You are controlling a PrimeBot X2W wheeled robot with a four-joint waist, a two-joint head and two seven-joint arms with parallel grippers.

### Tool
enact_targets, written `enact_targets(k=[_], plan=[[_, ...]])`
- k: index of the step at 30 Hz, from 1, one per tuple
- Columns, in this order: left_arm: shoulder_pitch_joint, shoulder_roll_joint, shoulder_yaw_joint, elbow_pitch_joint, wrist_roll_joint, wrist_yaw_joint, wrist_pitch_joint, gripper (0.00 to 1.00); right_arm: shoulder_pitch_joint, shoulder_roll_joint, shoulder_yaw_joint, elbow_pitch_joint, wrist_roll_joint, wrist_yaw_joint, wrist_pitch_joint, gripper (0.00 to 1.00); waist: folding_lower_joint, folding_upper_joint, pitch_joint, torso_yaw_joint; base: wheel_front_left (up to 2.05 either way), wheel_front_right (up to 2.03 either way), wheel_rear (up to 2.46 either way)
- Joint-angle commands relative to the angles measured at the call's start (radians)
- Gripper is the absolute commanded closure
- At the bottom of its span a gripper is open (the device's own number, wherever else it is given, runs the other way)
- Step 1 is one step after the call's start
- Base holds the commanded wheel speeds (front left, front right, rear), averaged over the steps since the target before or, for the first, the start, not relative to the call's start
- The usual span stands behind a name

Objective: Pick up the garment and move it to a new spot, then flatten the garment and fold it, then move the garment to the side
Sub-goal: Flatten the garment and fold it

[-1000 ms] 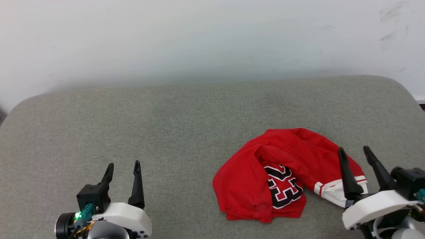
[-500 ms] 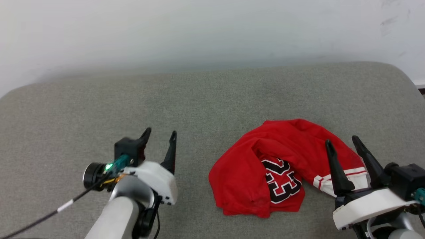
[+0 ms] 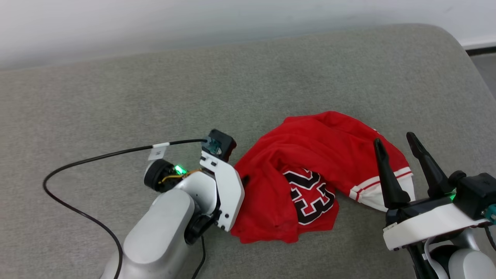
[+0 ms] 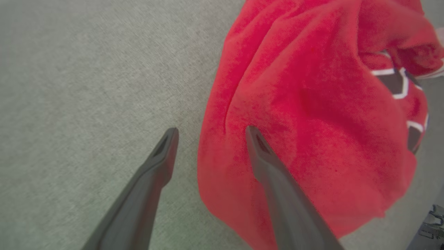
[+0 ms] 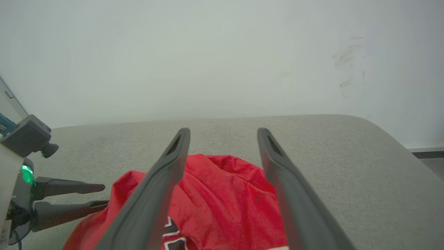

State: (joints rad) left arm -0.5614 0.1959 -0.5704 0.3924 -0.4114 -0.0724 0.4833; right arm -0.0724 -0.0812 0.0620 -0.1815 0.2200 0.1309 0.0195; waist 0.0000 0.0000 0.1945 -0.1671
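Note:
The garment (image 3: pixel 310 162) lies crumpled on the grey cushion, red with a black "23" (image 3: pixel 312 195) and a white sleeve (image 3: pixel 374 193) showing at its right. My left gripper (image 3: pixel 242 180) points down at the garment's left edge. In the left wrist view the left gripper (image 4: pixel 211 132) is open, one finger over red cloth (image 4: pixel 312 104), the other over bare cushion. My right gripper (image 3: pixel 394 139) stands open above the white sleeve, holding nothing. The right wrist view has the right gripper (image 5: pixel 224 131) over the garment (image 5: pixel 225 198), with the left gripper (image 5: pixel 102 195) at the lower left.
The grey upholstered surface (image 3: pixel 116 97) stretches wide to the left and back, ending at a white wall (image 3: pixel 155 23). Its rounded right edge drops to the floor (image 3: pixel 484 66). A black cable (image 3: pixel 77 162) loops over the cushion behind my left arm.
My left arm has swung right and forward, tipping down onto the garment's left edge. The head camera has tilted down, shifting the whole picture. The right gripper holds its place, still open.

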Motion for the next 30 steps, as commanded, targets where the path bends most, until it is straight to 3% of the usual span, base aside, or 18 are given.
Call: enact_targets(k=[1, 8, 10, 11, 20, 25, 30], plan=[[-0.010, 0.001, -0.010, 0.020, -0.007, -0.010, 0.028, 0.00, -0.012, 0.003, 0.000, 0.004, 0.008, 0.000, -0.007, 0.00, 0.0000, 0.0000, 0.018, -0.019, 0.00, 0.00, 0.00], [-0.012, 0.007, -0.096, 0.153, -0.056, -0.047, 0.237, 0.00, -0.019, 0.011, -0.004, 0.027, 0.015, 0.000, -0.021, 0.00, 0.0000, 0.0000, 0.036, -0.041, 0.00, 0.00, 0.00], [-0.007, 0.006, -0.108, 0.178, -0.075, -0.051, 0.274, 0.62, -0.019, 0.014, -0.003, 0.034, 0.020, 0.000, -0.022, 0.00, 0.0000, 0.0000, 0.036, -0.044, 0.00, 0.00, 0.00], [-0.009, 0.003, -0.111, 0.179, -0.081, -0.053, 0.273, 1.00, -0.020, 0.014, -0.003, 0.035, 0.020, 0.000, -0.025, 0.00, 0.0000, 0.0000, 0.035, -0.045, 0.00, 0.00, 0.00], [-0.074, 0.050, -0.027, 0.022, -0.026, 0.020, -0.004, 1.00, 0.005, 0.019, -0.029, 0.046, 0.019, 0.000, -0.022, 0.00, 0.0000, 0.0000, -0.016, -0.001, 0.00, 0.00, 0.00], [0.004, 0.121, 0.039, -0.139, -0.032, 0.086, -0.054, 1.00, 0.019, 0.022, -0.046, 0.034, -0.009, 0.000, -0.012, 0.00, 0.0000, 0.0000, -0.049, 0.034, 0.00, 0.00, 0.00], [0.186, 0.202, 0.109, -0.334, -0.053, 0.189, -0.053, 1.00, 0.043, 0.025, -0.060, 0.017, -0.017, 0.000, -0.008, 0.00, 0.0000, 0.0000, -0.077, 0.063, 0.00, 0.00, 0.00]])
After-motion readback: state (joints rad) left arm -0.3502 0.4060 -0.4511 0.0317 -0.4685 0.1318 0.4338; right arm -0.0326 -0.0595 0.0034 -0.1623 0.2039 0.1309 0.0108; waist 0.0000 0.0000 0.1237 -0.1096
